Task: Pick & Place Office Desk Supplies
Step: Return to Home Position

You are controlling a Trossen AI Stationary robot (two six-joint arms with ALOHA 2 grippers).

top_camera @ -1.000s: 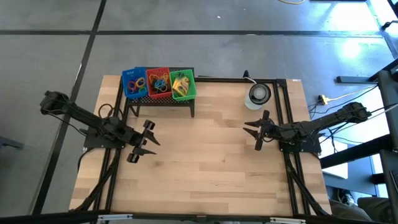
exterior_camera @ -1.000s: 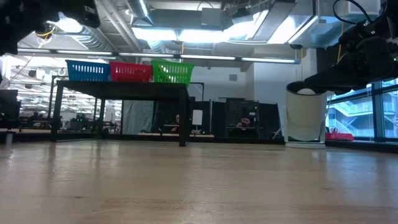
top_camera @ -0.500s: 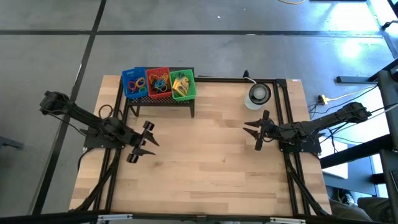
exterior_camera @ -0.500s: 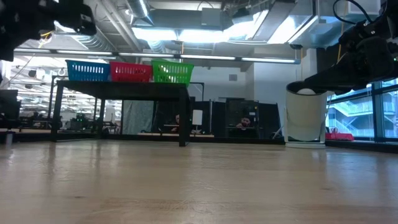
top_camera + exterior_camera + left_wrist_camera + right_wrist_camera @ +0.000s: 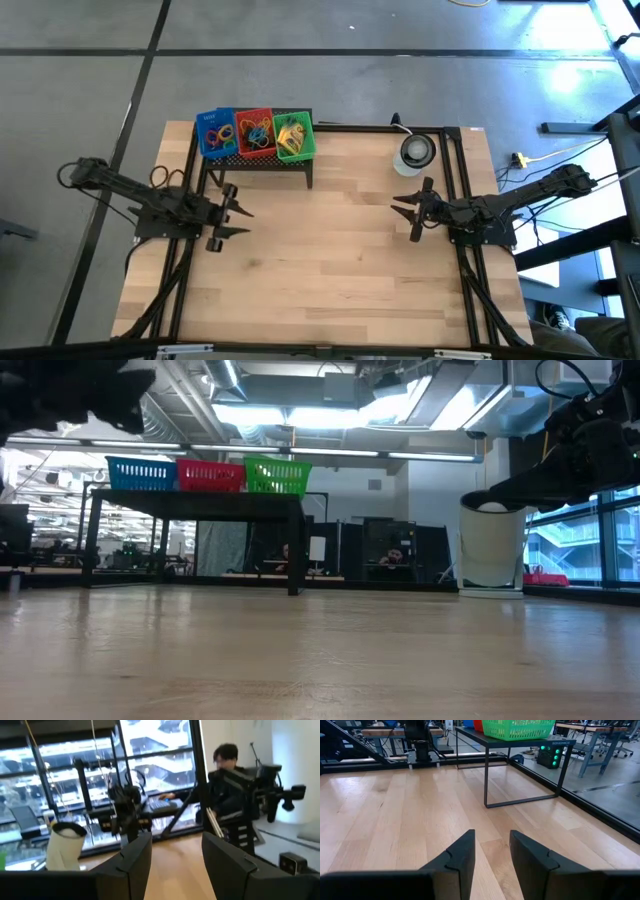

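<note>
l hand (image 5: 243,221) & r hand (image 5: 402,210) both spread open above table (image 5: 340,280); 3 bins (image 5: 254,132) on rack (image 5: 262,163).

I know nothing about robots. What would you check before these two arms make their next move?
1. Blue bin, red bin and green bin all sit on the rack: ok.
2. Left gripper open, holding nothing: ok.
3. Right gripper open, holding nothing: ok.
4. White cylindrical bin stands apart from the right gripper: ok.
5. Person beyond the table is out of the arms' reach: cannot tell.
</note>
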